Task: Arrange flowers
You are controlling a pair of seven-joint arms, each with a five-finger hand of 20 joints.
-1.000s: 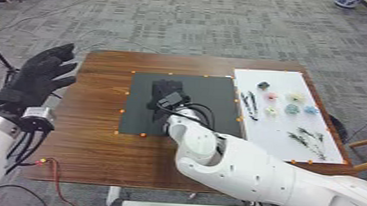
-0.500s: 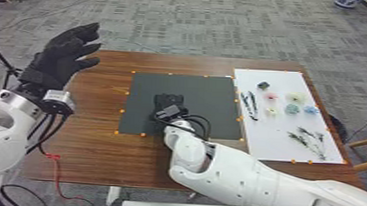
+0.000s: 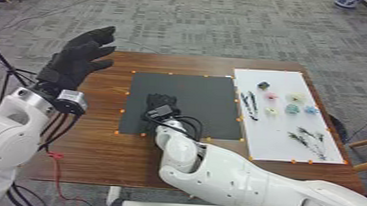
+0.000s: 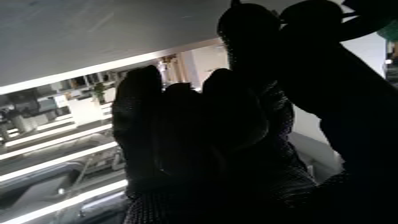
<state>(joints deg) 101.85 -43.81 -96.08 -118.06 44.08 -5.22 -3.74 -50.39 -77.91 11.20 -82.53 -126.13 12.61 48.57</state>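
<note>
Flowers (image 3: 295, 97) are loose at about 2 o'clock, going by a clock centred on the desk (image 3: 98, 152) with 12 straight ahead. Biggest thing is that brown wood desk. Dark mat (image 3: 198, 91) sits around the middle, white sheet (image 3: 272, 135) at 3 o'clock right beside it. My left hand (image 3: 70, 61) is up at 10 o'clock, fingers spread, released. My right hand (image 3: 162, 102) is over the mat a bit toward 9 o'clock, fingers curled closed; can't tell if it's touching. Leafy sprigs (image 3: 310, 142) lie on the sheet between 3 and 4 o'clock, slim dark sprigs (image 3: 249, 105) along its 9 o'clock edge. Smallest stuff: orange markers (image 3: 122, 111) around the mat.
</note>
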